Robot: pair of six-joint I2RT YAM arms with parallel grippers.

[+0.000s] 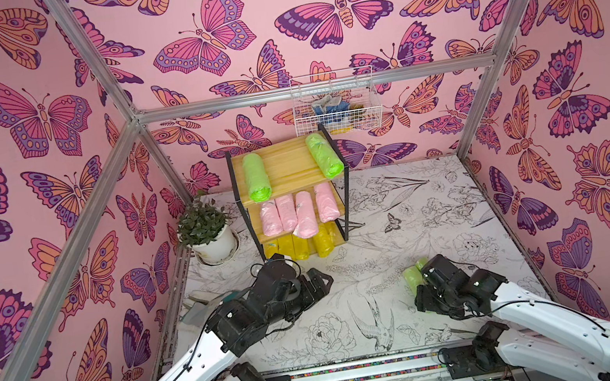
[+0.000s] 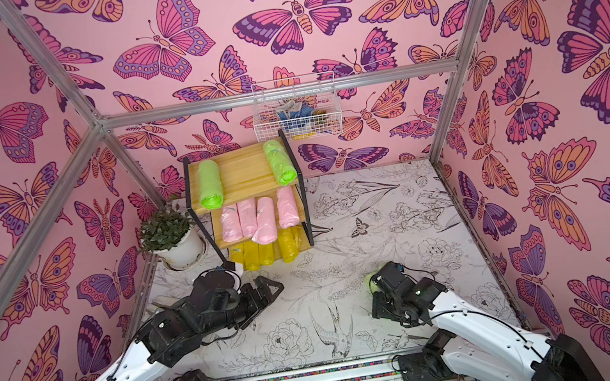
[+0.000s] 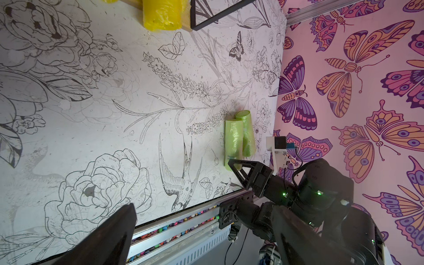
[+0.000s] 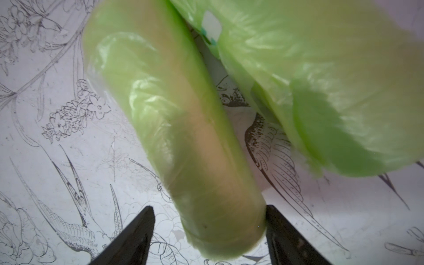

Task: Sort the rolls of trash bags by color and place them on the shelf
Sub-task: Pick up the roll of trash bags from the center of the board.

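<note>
Between pink butterfly walls (image 1: 18,119), flower-sketched tabletop (image 1: 444,228); two green rolls (image 3: 234,140)

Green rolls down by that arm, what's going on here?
The robot is sorting trash-bag rolls by colour onto the shelf. Pink rolls and yellow rolls are shelved; two green rolls lie on top. The right gripper, open, straddles a green roll beside another on the table. The left gripper hangs open, empty.
</note>
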